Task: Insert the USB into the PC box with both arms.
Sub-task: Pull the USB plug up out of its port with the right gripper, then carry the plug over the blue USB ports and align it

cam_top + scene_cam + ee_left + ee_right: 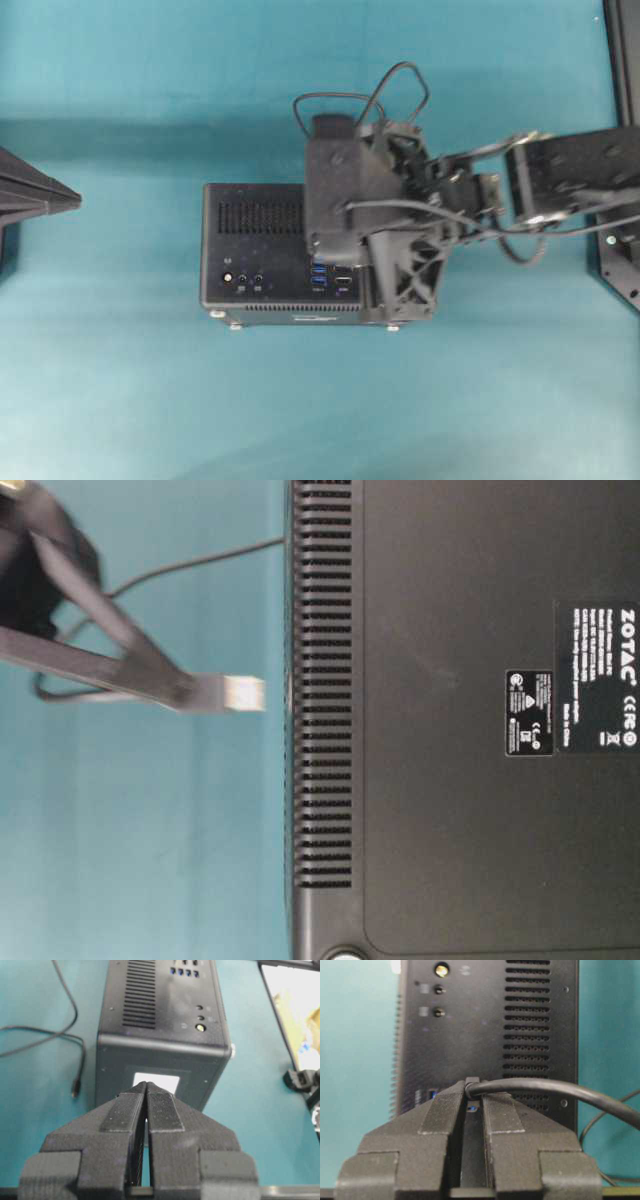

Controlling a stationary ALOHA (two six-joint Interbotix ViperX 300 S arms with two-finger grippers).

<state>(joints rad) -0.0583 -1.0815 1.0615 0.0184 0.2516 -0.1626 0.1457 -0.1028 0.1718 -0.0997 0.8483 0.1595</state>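
- The PC box [255, 245] lies near the middle of the teal desk [120, 400], its port face turned up to the overhead camera, with a slotted vent grille, a row of blue ports [319, 276] and small round jacks beside a brass-coloured button.
- The right gripper [472, 1091] reaches in from the right of the overhead view and hangs over the right part of the box, covering that end from above.
- In the right wrist view its fingers [442, 1110] are clenched on the USB [555, 1091]: the black plug body sits pinched between the two ribbed pads, and the cable bends out of the tips and runs off to the right.
- The plug end hangs just above the port face, close to the blue ports; I cannot tell whether it touches the box.
- In the table-level view the plug's pale metal tip [243, 693] sticks out beyond the dark fingers and stands just short of the box's vented edge, with a thin gap between.
- The rest of the cable loops on the desk behind the box, curling above the arm in the overhead view.
- The left gripper [146, 1091] hovers off one end of the box, fingers pressed together and grasping nothing, the tips pointing at a white label on that end face.
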